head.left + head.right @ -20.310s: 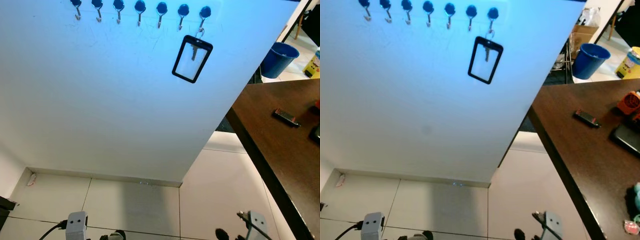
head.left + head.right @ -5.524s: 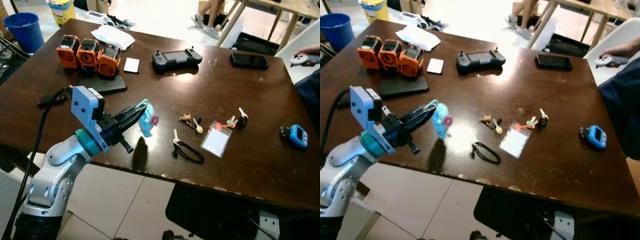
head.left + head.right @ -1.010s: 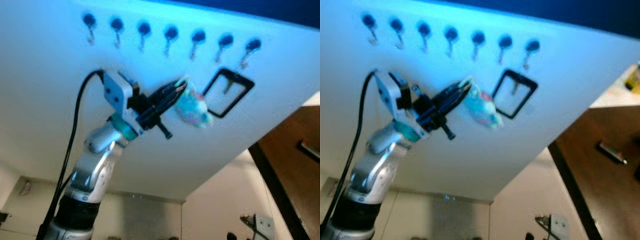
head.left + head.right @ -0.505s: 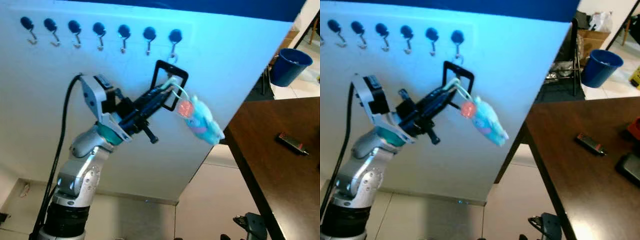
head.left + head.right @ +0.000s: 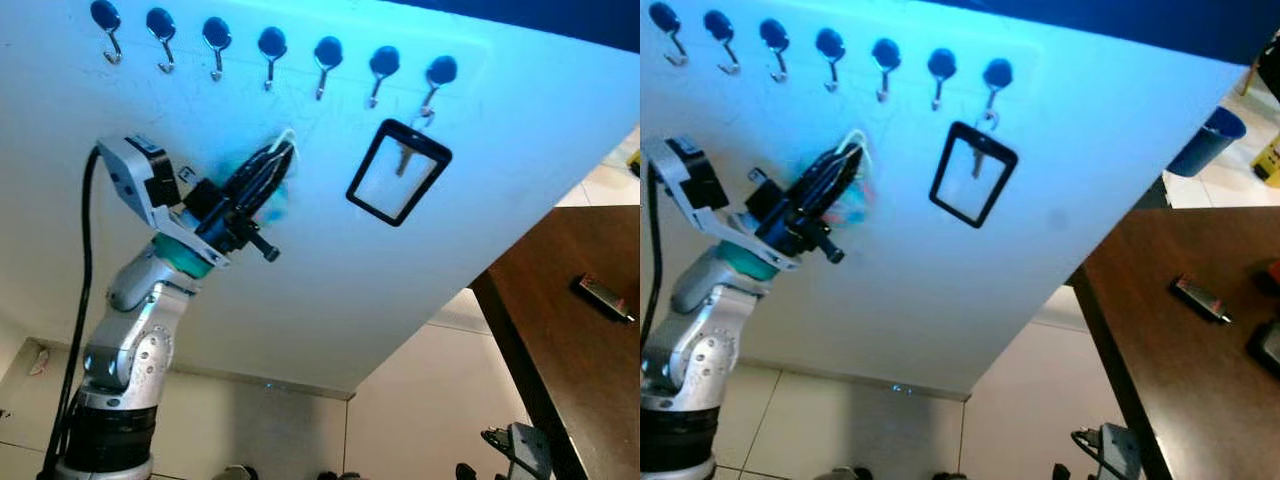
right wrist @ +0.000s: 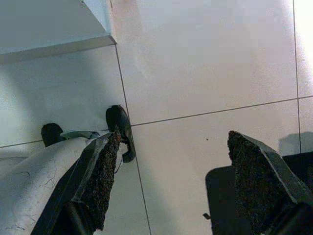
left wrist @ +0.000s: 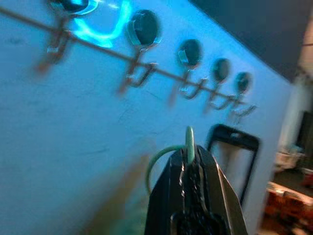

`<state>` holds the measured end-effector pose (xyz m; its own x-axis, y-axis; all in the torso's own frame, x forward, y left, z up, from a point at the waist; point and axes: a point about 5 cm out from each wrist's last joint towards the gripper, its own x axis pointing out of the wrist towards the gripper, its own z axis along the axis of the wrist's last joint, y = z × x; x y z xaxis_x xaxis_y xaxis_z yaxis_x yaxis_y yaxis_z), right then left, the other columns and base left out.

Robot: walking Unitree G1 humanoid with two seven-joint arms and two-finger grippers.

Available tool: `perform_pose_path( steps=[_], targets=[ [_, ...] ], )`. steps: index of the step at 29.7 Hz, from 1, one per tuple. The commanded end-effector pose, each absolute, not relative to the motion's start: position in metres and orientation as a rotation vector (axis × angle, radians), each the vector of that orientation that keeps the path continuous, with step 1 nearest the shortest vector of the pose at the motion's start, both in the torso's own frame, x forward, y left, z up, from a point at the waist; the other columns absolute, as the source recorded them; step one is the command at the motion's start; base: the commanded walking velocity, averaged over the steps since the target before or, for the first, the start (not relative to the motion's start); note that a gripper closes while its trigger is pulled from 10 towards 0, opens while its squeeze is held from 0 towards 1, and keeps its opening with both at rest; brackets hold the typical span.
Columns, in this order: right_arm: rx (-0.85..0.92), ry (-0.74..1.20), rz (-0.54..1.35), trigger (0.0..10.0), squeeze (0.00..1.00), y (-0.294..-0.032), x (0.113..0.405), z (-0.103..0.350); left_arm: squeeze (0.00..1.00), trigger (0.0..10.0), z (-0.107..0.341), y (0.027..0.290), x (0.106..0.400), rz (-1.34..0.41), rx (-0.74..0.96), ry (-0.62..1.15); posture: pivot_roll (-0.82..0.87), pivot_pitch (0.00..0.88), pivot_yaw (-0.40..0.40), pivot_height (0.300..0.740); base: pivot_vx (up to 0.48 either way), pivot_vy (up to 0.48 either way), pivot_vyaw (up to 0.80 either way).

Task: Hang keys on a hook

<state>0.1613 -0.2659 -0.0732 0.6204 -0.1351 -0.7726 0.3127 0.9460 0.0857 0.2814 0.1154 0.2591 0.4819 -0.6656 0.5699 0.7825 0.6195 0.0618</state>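
Note:
My left gripper (image 5: 281,152) is raised against a white wall board (image 5: 250,260), just below a row of several dark-knobbed hooks (image 5: 270,48). It is shut on the pale green loop (image 7: 188,139) of a key ring. The ring's light-blue plush charm (image 5: 278,196) hangs half hidden behind the fingers, against the board. The fingertips point up at the hooks in the middle of the row (image 7: 142,30), a short way under them. A black badge holder (image 5: 399,172) with a key hangs from the rightmost hook (image 5: 438,74). My right gripper (image 6: 176,181) hangs open over the floor.
A dark brown table (image 5: 590,340) stands at the right with a small black object (image 5: 605,298) on it. A blue bin (image 5: 1205,140) sits beyond it. Pale tiled floor (image 6: 195,73) lies below the board.
The view has shifted. Against the board, my left gripper has moved left, away from the badge holder. The plush, which dangled out to the right, has swung back behind the fingers.

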Motion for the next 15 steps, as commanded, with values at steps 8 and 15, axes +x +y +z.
perform_pose_path(
  steps=[8, 15],
  targets=[
    [0.182, 0.920, -0.204, 10.0, 0.00, -0.254, 0.156, -0.080, 0.00, 10.0, 0.268, 0.095, 0.271, -1.018, -0.255, -0.625, 0.04, 0.092, -0.024, 0.740, 0.000, 0.000, 0.00],
    [0.079, 0.933, -0.075, 10.0, 0.00, -0.237, 0.166, -0.080, 0.00, 10.0, 0.270, 0.087, 0.271, -1.023, -0.267, -0.628, 0.04, 0.106, -0.017, 0.740, 0.000, 0.000, 0.00]
  ],
)
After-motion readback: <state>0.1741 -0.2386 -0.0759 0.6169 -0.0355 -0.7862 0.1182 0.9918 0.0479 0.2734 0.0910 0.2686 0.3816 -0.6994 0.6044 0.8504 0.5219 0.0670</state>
